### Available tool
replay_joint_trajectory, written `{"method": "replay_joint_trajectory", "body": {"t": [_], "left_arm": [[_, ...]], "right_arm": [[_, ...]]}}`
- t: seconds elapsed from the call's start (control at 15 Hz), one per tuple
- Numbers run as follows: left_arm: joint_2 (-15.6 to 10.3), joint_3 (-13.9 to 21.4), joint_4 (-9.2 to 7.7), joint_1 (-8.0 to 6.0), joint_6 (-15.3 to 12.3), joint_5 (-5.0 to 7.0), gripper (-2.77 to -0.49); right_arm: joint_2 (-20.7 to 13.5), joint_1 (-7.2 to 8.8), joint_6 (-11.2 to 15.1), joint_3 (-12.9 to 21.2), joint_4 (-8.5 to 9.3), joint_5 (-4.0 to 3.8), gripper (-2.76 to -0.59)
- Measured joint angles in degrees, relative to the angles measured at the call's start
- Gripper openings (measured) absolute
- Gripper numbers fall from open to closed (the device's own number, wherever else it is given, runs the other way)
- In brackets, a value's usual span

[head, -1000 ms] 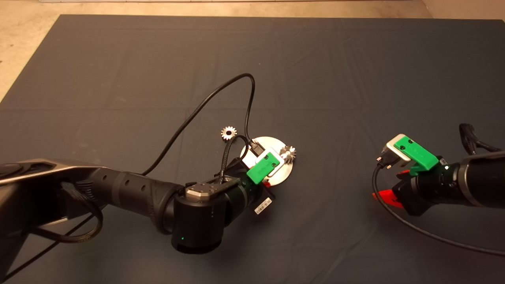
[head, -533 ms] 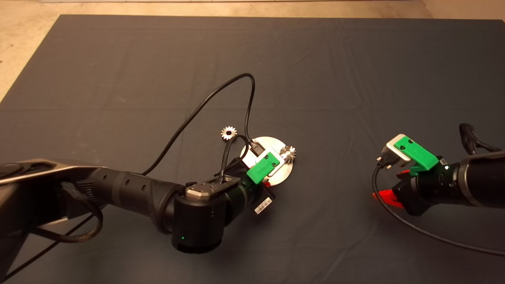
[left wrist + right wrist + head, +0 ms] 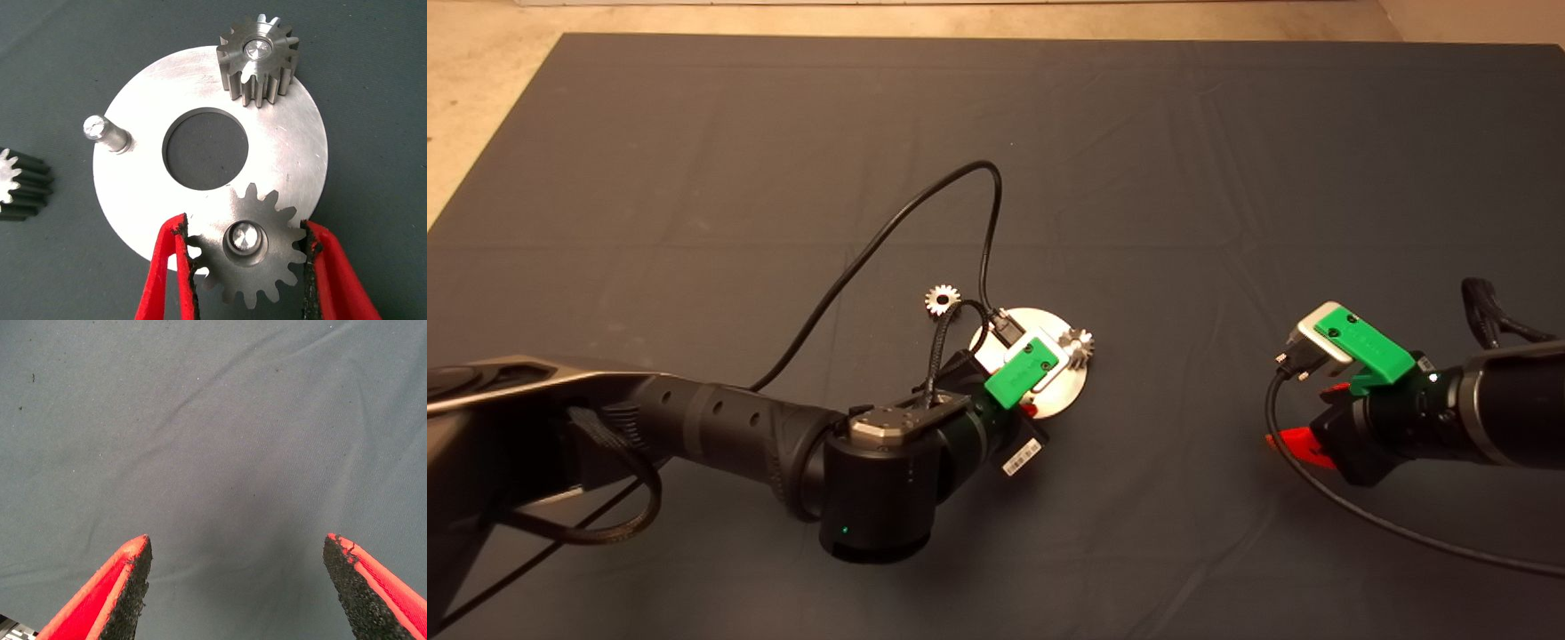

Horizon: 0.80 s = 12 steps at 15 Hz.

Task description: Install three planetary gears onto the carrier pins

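A shiny steel disc with a large centre hole lies on the mat, seen in the head view as the disc. One planetary gear sits on a far carrier pin, and shows as the gear from above. A second gear sits over a near pin. My left gripper is shut on it, pads against its teeth. One carrier pin stands bare. The third gear lies on the mat beside the disc. My right gripper is open over bare mat.
A black cable loops from the left wrist over the mat behind the disc. The right arm rests at the right edge with its own cable trailing. Pale floor shows past the mat's far left corner.
The left wrist has shifted very slightly away over the disc, and its cable moved with it. The gears, the disc and the right arm have not moved.
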Motion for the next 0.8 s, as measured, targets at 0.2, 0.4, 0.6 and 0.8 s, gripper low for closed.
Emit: {"method": "replay_joint_trajectory", "body": {"t": [0.2, 0.4, 0.6, 0.8], "left_arm": [[-0.05, -1.06, -0.54, 0.16, 0.0, 0.6, -2.66], [-0.05, -1.09, -0.52, 0.18, 0.0, 0.62, -2.66], [-0.05, -1.09, -0.56, 0.17, -0.01, 0.71, -2.66], [-0.05, -1.09, -0.57, 0.16, 0.0, 0.68, -2.66]], "right_arm": [[0.02, 0.0, 0.0, 0.0, 0.0, 0.0, -1.47], [0.17, 0.0, -0.02, 0.0, 0.0, 0.0, -1.47], [0.15, 0.0, -0.02, 0.0, 0.0, 0.0, -1.47], [0.17, 0.0, -0.02, -0.01, 0.0, 0.0, -1.47]]}}
